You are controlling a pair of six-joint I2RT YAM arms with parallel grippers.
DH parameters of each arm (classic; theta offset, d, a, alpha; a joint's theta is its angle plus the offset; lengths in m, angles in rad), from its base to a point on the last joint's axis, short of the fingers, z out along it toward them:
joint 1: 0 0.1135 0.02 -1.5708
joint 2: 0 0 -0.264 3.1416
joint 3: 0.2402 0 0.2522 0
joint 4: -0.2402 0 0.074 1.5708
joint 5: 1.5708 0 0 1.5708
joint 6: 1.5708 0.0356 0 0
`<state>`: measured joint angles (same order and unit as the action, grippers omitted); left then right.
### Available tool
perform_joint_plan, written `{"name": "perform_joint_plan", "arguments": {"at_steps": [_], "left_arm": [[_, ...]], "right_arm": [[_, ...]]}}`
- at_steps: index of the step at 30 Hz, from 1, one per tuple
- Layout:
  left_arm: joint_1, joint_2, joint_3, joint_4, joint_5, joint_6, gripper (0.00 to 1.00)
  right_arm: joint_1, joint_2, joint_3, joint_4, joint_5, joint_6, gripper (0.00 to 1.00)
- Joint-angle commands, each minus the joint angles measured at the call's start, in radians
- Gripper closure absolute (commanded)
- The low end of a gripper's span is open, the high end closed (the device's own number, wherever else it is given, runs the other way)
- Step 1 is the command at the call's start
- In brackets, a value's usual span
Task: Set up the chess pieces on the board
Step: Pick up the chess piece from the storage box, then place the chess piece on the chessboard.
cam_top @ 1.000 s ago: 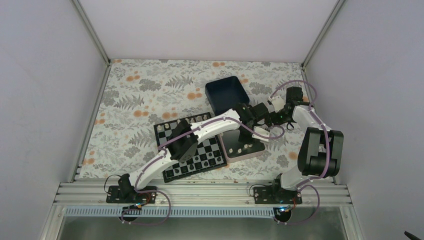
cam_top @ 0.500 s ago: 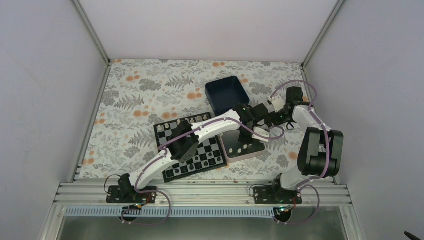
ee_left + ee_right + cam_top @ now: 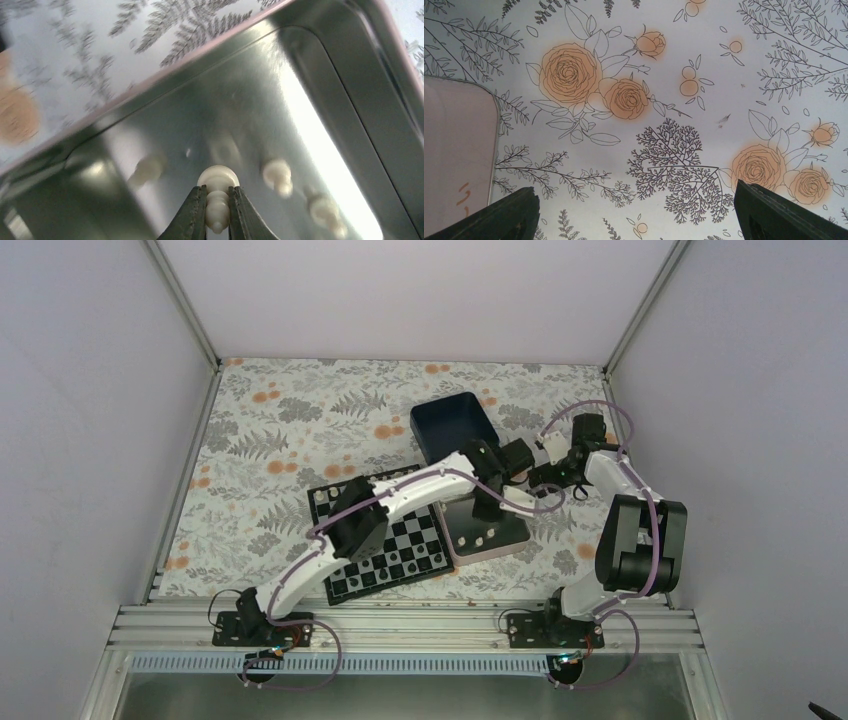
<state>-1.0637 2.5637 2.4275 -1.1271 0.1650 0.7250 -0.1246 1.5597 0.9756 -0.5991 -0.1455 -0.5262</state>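
no readable text, labels, brands or numbers, faint orange marks (image 3: 462, 194) on the pink surface (image 3: 454, 150) illegible

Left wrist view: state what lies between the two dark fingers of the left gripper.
A tiny cream-white chess piece lies there, pinched by the left gripper over the shiny silver rectangular tin, as the left wrist view shows.

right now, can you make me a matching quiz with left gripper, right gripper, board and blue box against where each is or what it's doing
Things:
1 left gripper
2 right gripper
3 board
4 dark blue box

States:
A open over the floral cloth
B shut on a cream chess piece in the silver tin
C on the far side of the tin
D flat, directly left of the tin

Pairs: 1-B, 2-A, 3-D, 4-C
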Motion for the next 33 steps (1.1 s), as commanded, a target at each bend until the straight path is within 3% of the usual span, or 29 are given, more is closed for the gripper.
{"name": "perform_joint_plan", "arguments": {"at_steps": [1, 13, 17, 26, 33], "left_arm": [[0.053, -0.202, -0.099, 0.002, -0.044, -0.002, 0.93], [0.355, -0.749, -0.806, 0.263, -0.127, -0.017, 0.90], [0.472, -0.861, -1.011, 0.314, -0.119, -0.004, 0.89], [0.615, -0.943, -1.234, 0.392, -0.133, 0.033, 0.89], [0.649, -0.931, -1.297, 0.425, -0.123, 0.044, 0.89]], "right_arm": [[0.006, -0.002, 0.003, 0.007, -0.007, -0.003, 0.00], [0.007, 0.007, 0.012, 0.004, 0.003, 0.005, 0.00], [0.009, 0.015, 0.016, 0.001, 0.006, 0.007, 0.00], [0.013, 0.021, 0.013, 0.000, 0.012, 0.011, 0.00], [0.014, 0.026, 0.013, 0.002, 0.016, 0.010, 0.00]]}}
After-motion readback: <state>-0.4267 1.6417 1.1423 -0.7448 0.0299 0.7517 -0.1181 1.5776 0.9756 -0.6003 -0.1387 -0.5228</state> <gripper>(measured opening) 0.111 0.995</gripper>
